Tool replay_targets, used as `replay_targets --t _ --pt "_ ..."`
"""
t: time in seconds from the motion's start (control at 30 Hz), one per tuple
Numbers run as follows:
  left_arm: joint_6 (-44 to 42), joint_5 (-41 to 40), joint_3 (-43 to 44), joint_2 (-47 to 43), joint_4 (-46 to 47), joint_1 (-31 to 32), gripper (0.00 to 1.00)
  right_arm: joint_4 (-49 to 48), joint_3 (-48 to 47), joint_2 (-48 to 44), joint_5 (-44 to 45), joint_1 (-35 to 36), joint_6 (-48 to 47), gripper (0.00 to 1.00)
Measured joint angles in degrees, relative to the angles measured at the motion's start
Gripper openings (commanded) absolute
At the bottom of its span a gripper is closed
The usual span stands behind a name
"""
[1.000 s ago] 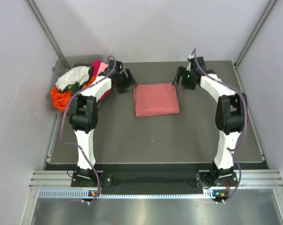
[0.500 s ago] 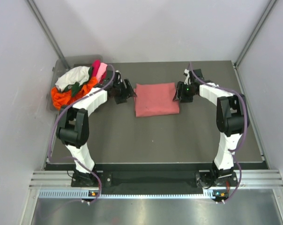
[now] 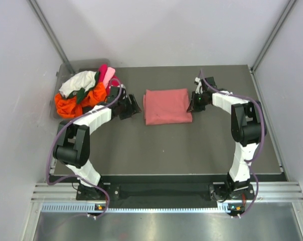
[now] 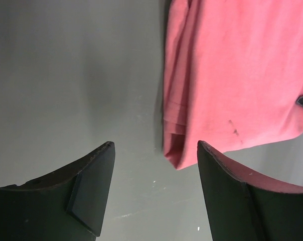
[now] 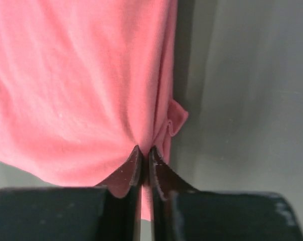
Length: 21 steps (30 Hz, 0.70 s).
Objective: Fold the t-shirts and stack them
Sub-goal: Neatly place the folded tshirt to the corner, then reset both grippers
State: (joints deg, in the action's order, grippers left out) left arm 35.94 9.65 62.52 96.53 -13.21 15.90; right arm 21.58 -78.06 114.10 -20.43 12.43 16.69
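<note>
One dusty salmon-pink t-shirt [image 3: 166, 106] of soft cloth, folded into a flat rectangle, lies on the far middle of the dark grey counter [image 3: 166, 150]; its longer side runs left to right, so each short edge faces one arm. The right pincer [image 5: 143, 150] is pressed together on a pucker of cloth at the right-hand edge, pinching it; the left pincer [image 4: 155, 148] stands spread and empty just off the left-hand edge. The shirt's layered corner shows between the left fingers, close to one of them; whether the tips sit low enough to catch it I cannot tell. By my reading the shirt lies inward of both pincers; the right arm alone has contact, and the left needs a short slide toward the cloth before it can close. Well apart, at the far left corner, a crumpled heap of orange, white, magenta, light pink and dark green t-shirts [image 3: 81, 93] sits in a clear plastic bin [image 3: 66, 68].
</note>
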Motion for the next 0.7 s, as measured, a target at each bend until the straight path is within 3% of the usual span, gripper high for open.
replay_targets --t 0.27,0.47,0.57,0.6,0.63,0.7 --pt "-0.17 -1.84 -4.55 -4.70 2.91 0.00 0.70 3.41 -0.04 -0.46 6.49 -3.30 -0.46 0.00" --pt "0.11 -2.23 -10.82 -10.08 5.62 0.00 0.70 8.70 -1.25 -2.16 17.03 -17.88 -1.31 0.02" --pt "0.09 -2.01 -11.72 -10.56 6.51 0.02 0.71 11.13 -3.17 -2.32 25.09 -25.83 -0.55 0.49" --pt "0.09 -2.01 -11.93 -10.64 6.73 0.02 0.72 12.09 -4.09 -2.32 28.87 -28.06 -0.11 0.73" --pt "0.11 -2.08 -12.26 -10.73 7.06 0.07 0.74 13.38 -5.11 -2.32 33.42 -29.33 0.31 0.82" --pt "0.37 -2.64 -13.27 -11.28 7.54 0.13 0.75 15.30 -6.80 -2.67 40.92 -29.97 1.40 0.84"
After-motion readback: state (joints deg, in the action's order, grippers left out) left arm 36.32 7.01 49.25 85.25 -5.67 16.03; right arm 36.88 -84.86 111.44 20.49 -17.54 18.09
